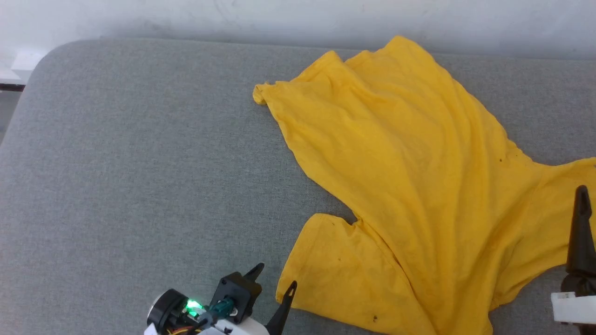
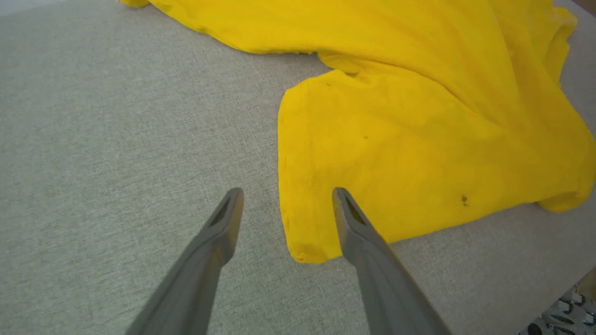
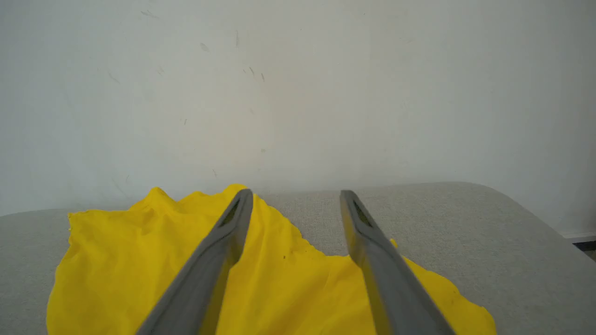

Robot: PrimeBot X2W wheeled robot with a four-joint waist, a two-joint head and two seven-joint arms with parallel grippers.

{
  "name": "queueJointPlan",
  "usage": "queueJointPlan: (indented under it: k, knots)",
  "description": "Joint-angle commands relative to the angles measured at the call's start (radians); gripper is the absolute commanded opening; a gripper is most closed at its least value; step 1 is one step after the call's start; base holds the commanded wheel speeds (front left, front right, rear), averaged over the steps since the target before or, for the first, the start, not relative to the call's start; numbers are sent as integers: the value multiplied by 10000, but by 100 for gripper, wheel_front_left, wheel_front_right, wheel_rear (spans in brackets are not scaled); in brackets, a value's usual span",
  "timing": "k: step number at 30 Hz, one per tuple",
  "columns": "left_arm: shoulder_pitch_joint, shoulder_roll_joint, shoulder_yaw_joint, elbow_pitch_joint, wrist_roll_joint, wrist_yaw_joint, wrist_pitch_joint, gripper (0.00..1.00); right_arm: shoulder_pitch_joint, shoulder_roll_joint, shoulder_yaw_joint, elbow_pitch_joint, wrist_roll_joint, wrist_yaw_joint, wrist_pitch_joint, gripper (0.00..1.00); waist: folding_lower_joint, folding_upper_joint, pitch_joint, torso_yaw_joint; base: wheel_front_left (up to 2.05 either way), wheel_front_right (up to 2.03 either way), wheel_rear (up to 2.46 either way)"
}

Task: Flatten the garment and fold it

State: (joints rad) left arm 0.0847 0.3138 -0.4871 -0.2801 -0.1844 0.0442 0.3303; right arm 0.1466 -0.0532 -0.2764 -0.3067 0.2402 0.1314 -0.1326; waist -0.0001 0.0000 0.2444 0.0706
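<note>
Two grippers: both are seen with their fingers spread apart, and nothing is pinched by either.
Garment [image 1: 419, 186]: a bright yellow T-shirt is laid wrinkled on the right half of the grey padded surface [image 1: 139, 163], from the far edge by the wall [image 1: 279, 18] down to the near right.
Folds: long creases are run diagonally through the cloth; it is not laid flat.
Sleeve [image 1: 326, 270]: one short sleeve is spread toward the near side, its hem turned to the robot's left.
Dark specks [image 2: 464, 200]: a few small marks are scattered on the sleeve and body; whether they are holes cannot be told.
Left gripper [image 1: 274, 277]: it is held low at the sleeve's near corner. In the left wrist view the gripper [image 2: 287, 193] is set astride the hem [image 2: 298, 223], the corner of the cloth [image 2: 419, 116] being framed between the two fingers; whether the cloth is touched cannot be told.
Right gripper [image 1: 582, 223]: one dark finger is seen at the right edge, over the yellow cloth. In the right wrist view the gripper [image 3: 296, 193] is pointed toward the wall, with the garment [image 3: 139, 265] lying beneath its fingers.
</note>
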Motion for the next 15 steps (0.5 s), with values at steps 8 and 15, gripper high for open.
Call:
queueJointPlan:
  k: [8, 15]
  knots:
    - [-515, 16, -247, 696, -170, -310, 757, 100, -234, 29, 196, 48, 94, -7, 94, 100, 1, 0, 363, -140, 0, 0, 0]
    - [-745, -123, -353, 1384, -302, -386, 756, 100, -298, 29, 172, 19, 128, -7, 214, 100, 1, 0, 581, -332, 0, 0, 0]
